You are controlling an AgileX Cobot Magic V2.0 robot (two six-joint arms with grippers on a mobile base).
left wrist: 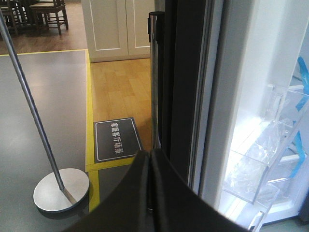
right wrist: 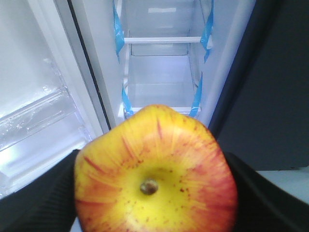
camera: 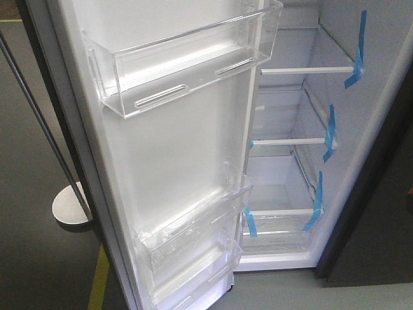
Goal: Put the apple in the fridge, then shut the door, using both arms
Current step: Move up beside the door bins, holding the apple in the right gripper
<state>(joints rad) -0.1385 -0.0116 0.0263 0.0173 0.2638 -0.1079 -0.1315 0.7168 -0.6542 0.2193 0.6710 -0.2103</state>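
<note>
You've got the apple (right wrist: 155,164) clamped in the right gripper (right wrist: 154,198), black fingers (right wrist: 34,198) on it at 9 and 3. At 12 the fridge (right wrist: 161,77) stands open, white shelves (right wrist: 161,39) edged with blue tape (right wrist: 118,24). The door (right wrist: 24,53) bin (right wrist: 34,121) is at 9, a dark panel (right wrist: 275,96) at 3.

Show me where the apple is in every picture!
Front view: not in it.
Left wrist view: not in it.
Right wrist view: the apple fills the bottom middle, in front of the open fridge.
Shared landmark: the blue tape strips inside the fridge show in all three views.
</note>
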